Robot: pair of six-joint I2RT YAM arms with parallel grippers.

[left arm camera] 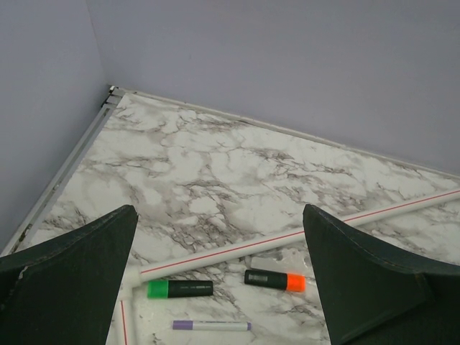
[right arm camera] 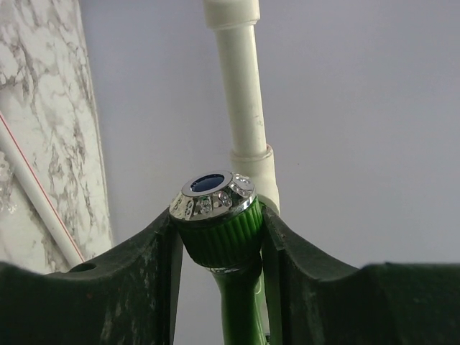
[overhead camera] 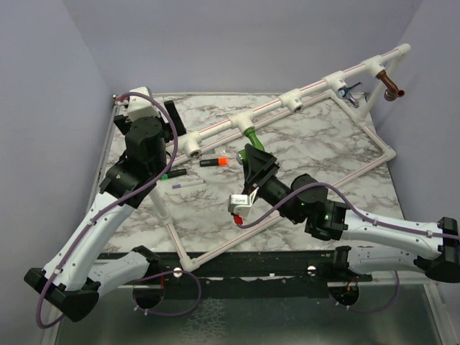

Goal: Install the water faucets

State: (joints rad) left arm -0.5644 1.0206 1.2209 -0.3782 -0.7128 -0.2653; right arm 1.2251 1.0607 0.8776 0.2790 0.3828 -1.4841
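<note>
Room: plain lilac walls close in a marble worktop.
Pipe frame: a white pipe frame lies across the worktop, and its raised rail runs from the left rear to the right rear.
Left arm: the left arm is lifted over the left rear. Its jaws stand wide apart, hold nothing and touch nothing.
Right arm: the right arm reaches in to the left half of the rail. Its jaws are clamped on the ribbed collar of the green faucet.
Green faucet: it is at the second tee fitting from the left. The wrist view shows the chrome cap just in front of a white socket. Whether any thread is engaged is hidden.
Other faucets: the chrome faucet and the copper faucet hang from the rail's right end, apparently already fitted.
Loose items: the marker pens lie under the rail, near the work.
Risk, frame: nothing visibly steadies the frame, so a push or twist from the right arm may shift or rock it and spoil the line-up.
Risk, thread: a stem that meets the socket tilted would probably cross-thread or jam.
Risk, grip: the hold is narrow and sits close under the smooth cap, so the collar could slip during turning and the faucet could drop among the pens.
</note>
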